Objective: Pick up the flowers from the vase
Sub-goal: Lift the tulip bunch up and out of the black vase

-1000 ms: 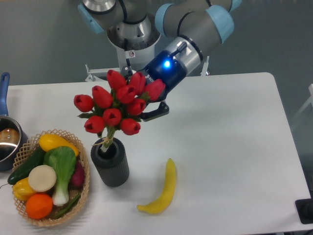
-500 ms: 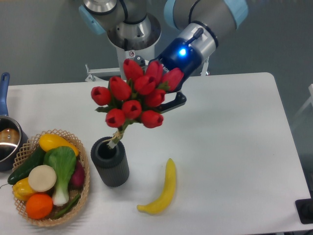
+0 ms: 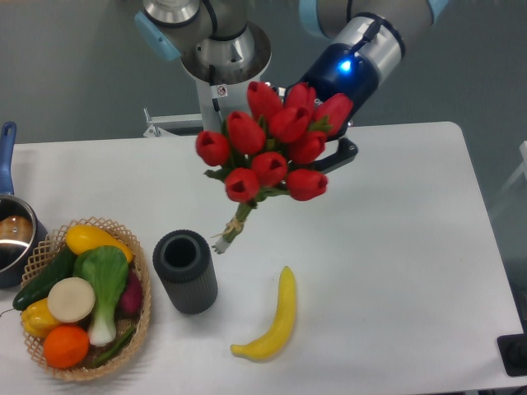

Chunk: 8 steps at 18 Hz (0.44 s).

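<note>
The gripper [image 3: 333,148] pinches the flowers [image 3: 276,148] up in the air, stems clear of the vase [image 3: 186,271], above the white table [image 3: 395,247]

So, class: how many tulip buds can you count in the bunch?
10 in the flowers: three along the top, four across the middle including the leftmost, three along the bottom. Others may hide behind. The gripper is mostly hidden behind them; the vase stands empty.

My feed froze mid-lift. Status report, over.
End effector shut on flowers. Stems clear of vase, bunch tilted above table. Nothing in the way.
</note>
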Motion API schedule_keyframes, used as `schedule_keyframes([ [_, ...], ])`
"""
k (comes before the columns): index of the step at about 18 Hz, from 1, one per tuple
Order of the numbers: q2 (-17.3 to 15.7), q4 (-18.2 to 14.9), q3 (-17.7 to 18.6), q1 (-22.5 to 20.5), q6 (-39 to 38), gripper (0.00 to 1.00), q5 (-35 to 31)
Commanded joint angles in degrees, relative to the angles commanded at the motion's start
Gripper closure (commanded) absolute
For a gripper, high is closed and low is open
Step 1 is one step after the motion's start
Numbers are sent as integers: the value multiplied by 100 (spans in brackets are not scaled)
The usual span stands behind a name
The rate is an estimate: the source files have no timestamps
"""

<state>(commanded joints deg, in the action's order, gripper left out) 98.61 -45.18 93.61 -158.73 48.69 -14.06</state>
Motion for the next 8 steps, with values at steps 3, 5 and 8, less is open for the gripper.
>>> schedule_keyframes([
  [3, 17, 0, -9, -53, 44, 59, 0],
  [5, 44, 0, -9, -97, 53, 59, 0],
  [8, 44, 0, -9, -193, 53, 59, 0],
])
